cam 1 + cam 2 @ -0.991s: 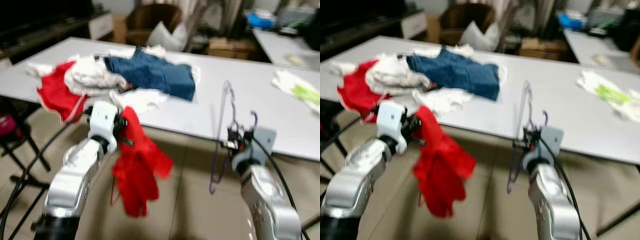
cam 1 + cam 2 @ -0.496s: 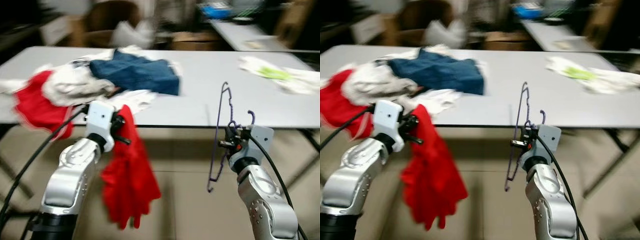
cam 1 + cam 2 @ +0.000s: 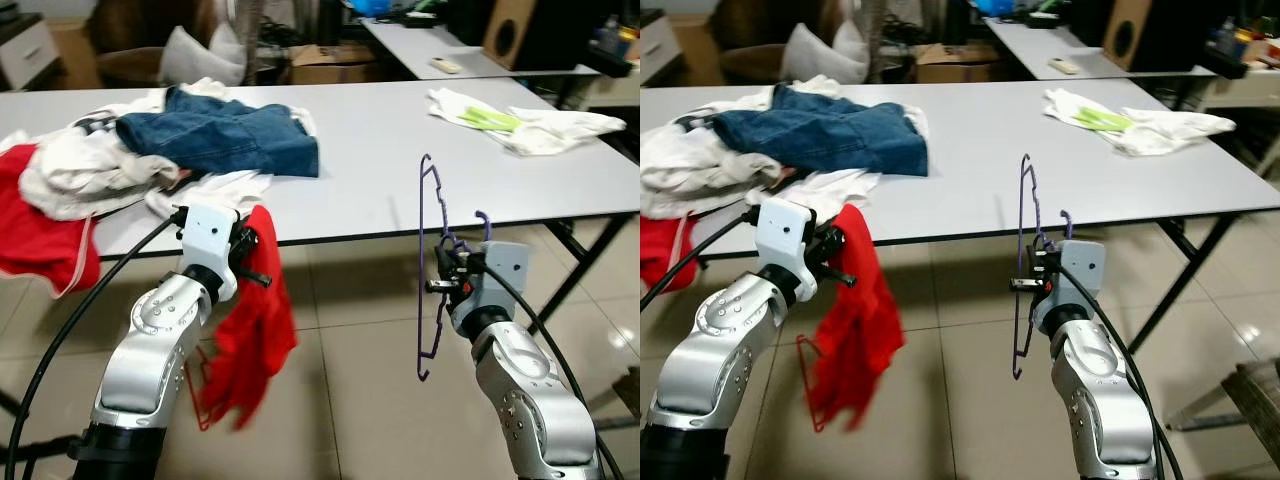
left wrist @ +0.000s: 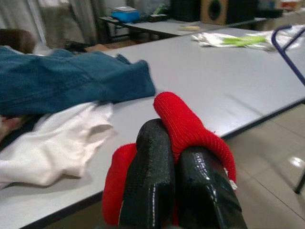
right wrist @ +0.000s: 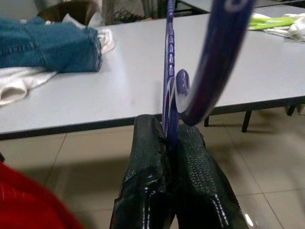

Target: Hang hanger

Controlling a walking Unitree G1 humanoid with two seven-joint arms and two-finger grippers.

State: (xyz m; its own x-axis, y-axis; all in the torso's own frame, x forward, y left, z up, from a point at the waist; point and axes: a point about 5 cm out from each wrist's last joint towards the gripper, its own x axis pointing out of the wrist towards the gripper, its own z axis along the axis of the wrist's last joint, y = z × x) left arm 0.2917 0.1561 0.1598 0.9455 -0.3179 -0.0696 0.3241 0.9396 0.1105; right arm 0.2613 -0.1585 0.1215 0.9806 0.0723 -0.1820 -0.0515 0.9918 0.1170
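- Right claw point(image 3: 447, 277) is clamped on the purple hanger point(image 3: 431, 262), upright, just off the worktop point(image 3: 380, 150) edge.
- Left claw point(image 3: 252, 262) pinches the red garment point(image 3: 258, 330), dangling over open tiled floor point(image 3: 360, 390).

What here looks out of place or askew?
A red hanger dangles loose below the red garment held in the left hand, apparently not seated inside it. The right hand grips a purple hanger edge-on. Clothes lie heaped on the table.

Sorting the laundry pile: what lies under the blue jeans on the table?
White clothes spread out from under the blue jeans on the table, beside a red garment. Anything directly beneath the denim is covered.
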